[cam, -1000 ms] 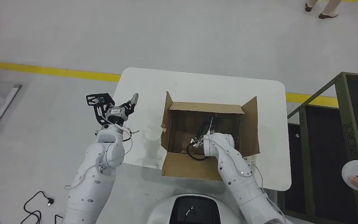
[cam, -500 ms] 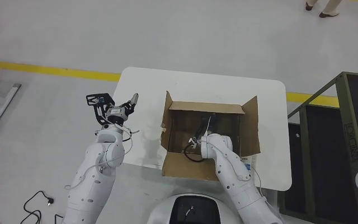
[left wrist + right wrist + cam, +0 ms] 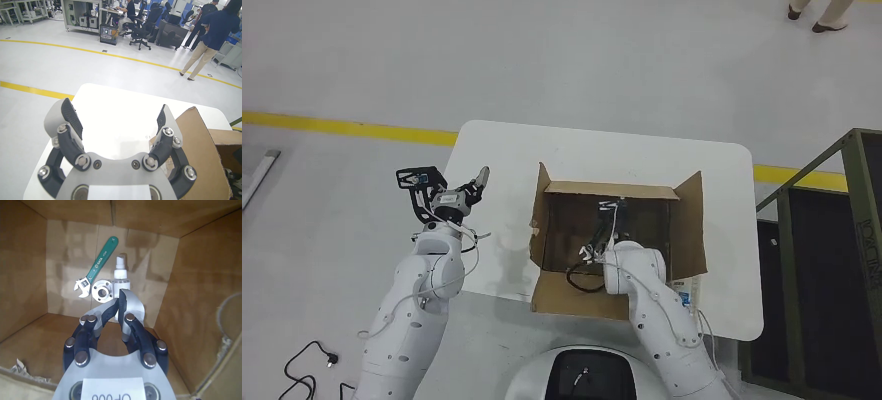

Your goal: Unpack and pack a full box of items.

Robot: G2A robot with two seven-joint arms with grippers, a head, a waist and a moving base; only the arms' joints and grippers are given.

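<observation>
An open cardboard box (image 3: 687,230) stands on the white table (image 3: 622,155). On its floor lie a green-handled wrench (image 3: 98,262), a round metal flange (image 3: 102,292) and a white spray bottle (image 3: 121,275), close together. My right gripper (image 3: 118,300) hangs inside the box above the flange and bottle, its fingertips pressed together with nothing between them. My left gripper (image 3: 119,117) is open and empty over the table, to the left of the box (image 3: 196,136); the top view shows it at the table's left edge (image 3: 447,190).
The box's flaps stand up on the left and right sides, and its near wall (image 3: 28,385) has a torn edge. A small white and blue item (image 3: 685,292) lies on the table beside the box's right flap. A green metal rack (image 3: 832,230) stands right of the table.
My right arm has drawn back a little toward the near side of the box. The left arm has not moved.
</observation>
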